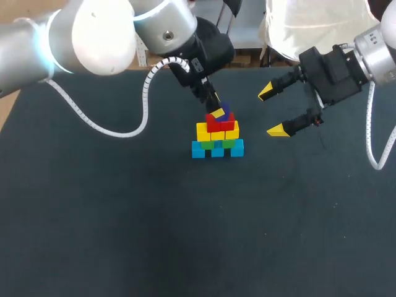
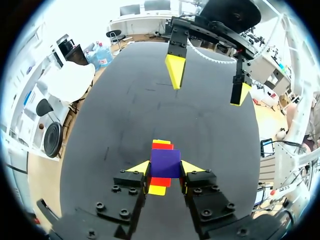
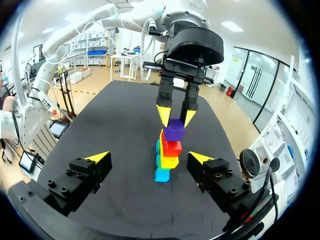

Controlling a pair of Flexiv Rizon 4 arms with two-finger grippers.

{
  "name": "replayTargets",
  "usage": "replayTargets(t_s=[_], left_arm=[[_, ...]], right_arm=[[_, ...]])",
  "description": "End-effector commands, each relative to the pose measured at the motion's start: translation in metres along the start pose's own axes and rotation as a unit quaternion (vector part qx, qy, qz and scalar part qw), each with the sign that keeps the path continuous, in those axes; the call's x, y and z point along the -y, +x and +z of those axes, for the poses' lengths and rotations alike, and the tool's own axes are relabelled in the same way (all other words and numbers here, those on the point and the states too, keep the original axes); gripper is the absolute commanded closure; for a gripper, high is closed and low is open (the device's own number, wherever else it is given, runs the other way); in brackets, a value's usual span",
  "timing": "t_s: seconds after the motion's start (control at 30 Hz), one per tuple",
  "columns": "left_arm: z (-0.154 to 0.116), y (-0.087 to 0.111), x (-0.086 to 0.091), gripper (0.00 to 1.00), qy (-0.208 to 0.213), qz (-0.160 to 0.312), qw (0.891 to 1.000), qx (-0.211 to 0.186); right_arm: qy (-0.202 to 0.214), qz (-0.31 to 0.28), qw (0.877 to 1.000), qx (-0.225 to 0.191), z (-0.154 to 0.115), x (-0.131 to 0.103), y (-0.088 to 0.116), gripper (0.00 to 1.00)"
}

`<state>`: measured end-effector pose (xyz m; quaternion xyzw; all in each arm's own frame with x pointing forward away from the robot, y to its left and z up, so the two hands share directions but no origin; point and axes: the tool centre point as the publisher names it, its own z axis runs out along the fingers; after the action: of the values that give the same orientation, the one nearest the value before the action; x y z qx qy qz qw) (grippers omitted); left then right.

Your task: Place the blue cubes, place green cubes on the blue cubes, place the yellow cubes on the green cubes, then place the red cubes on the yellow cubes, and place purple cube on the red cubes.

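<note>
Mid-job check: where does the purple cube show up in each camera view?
Head view: purple cube on top of the stack, mid-table.
Left wrist view: cube clamped between the left hand fingers.
Right wrist view: cube atop the stack, ahead of the open right hand.
Shared landmark: red cubes directly beneath it.

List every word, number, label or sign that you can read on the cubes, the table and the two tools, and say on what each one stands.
Cubes: none; the purple cube, red cubes, yellow cubes, green cubes and blue cubes show plain faces.
Table: none on its dark top.
Left tool and right tool: none readable.
</note>
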<state>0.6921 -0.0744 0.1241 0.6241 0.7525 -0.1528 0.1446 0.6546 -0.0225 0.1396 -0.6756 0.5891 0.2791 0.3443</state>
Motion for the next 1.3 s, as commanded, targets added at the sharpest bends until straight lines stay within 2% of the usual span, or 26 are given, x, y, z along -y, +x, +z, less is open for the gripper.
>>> replayTargets(t_s=[0.03, 1.3], left_arm=[[0.0003, 0.0008, 0.0009, 1.00, -0.002, -0.002, 1.000, 0.002], [0.0036, -0.0008, -0.0035, 1.00, -0.001, -0.001, 1.000, -0.004]], right_arm=[[0.000, 0.000, 1.000, 0.001, 0.0001, 0.0001, 0.0004, 0.00], [0.000, 0.000, 1.000, 0.001, 0.0001, 0.0001, 0.0004, 0.00]])
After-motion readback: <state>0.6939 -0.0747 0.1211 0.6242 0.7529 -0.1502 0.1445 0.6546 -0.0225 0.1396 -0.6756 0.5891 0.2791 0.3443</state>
